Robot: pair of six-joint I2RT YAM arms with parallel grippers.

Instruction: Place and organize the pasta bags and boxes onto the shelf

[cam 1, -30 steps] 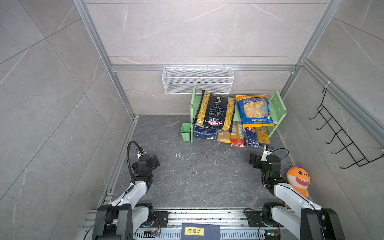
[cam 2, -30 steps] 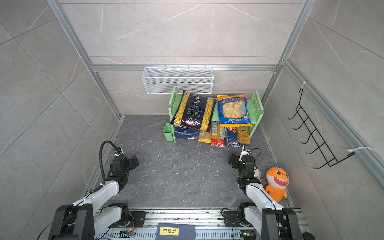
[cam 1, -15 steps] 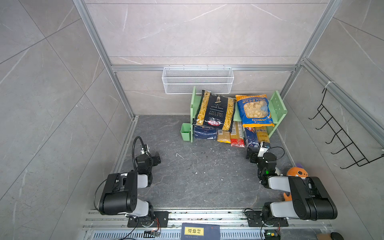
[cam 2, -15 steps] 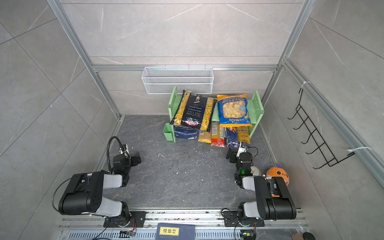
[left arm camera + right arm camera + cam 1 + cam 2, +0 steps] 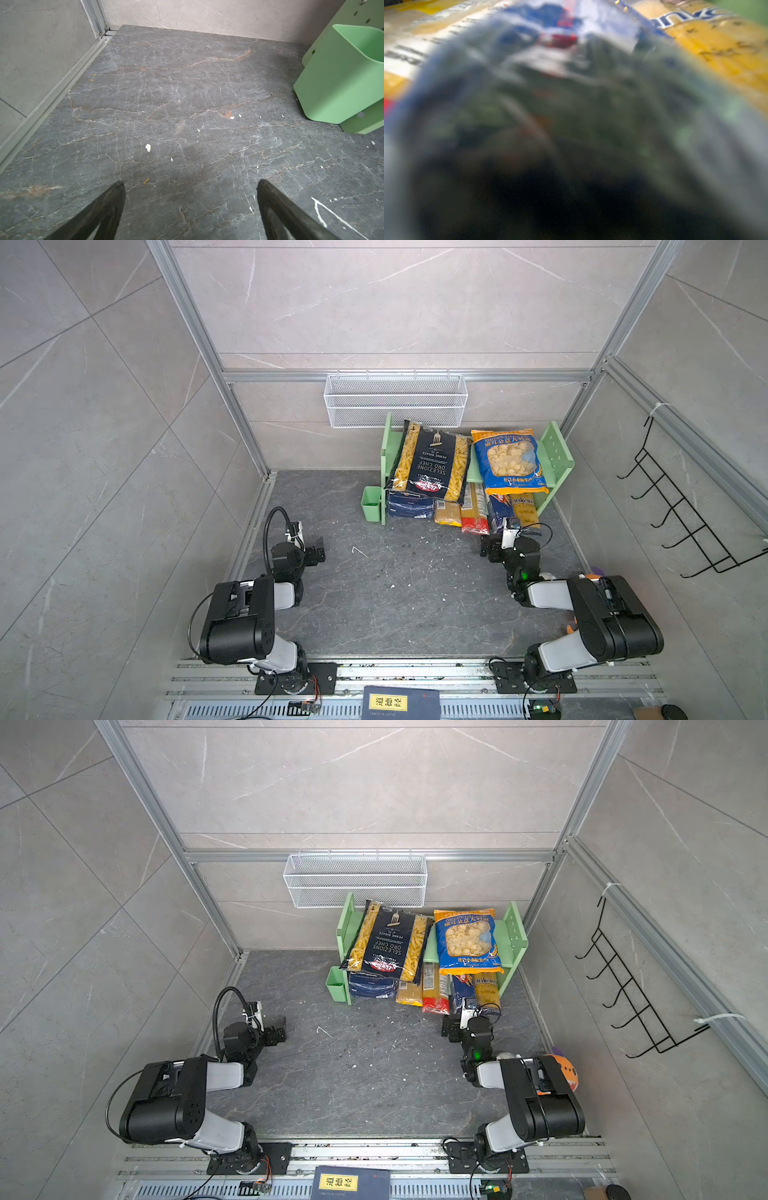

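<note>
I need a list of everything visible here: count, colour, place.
shelf: one, light green, at back wall.
penne bag: one, black, upper tier left.
orecchiette bag: one, blue-orange, upper tier right.
carton: one, dark blue, lower tier left.
slim packs: four, yellow, red-ended, dark blue, yellow-blue, lower tier.
cup: one, green, beside the shelf.
wire basket: one, white, back wall.
hook rack: one, black, right wall.
book: one, dark blue, front edge.
plush toy: one, orange, near right arm.
left gripper: one, black, open, over floor.
right gripper: one, black, before slim packs.
</note>
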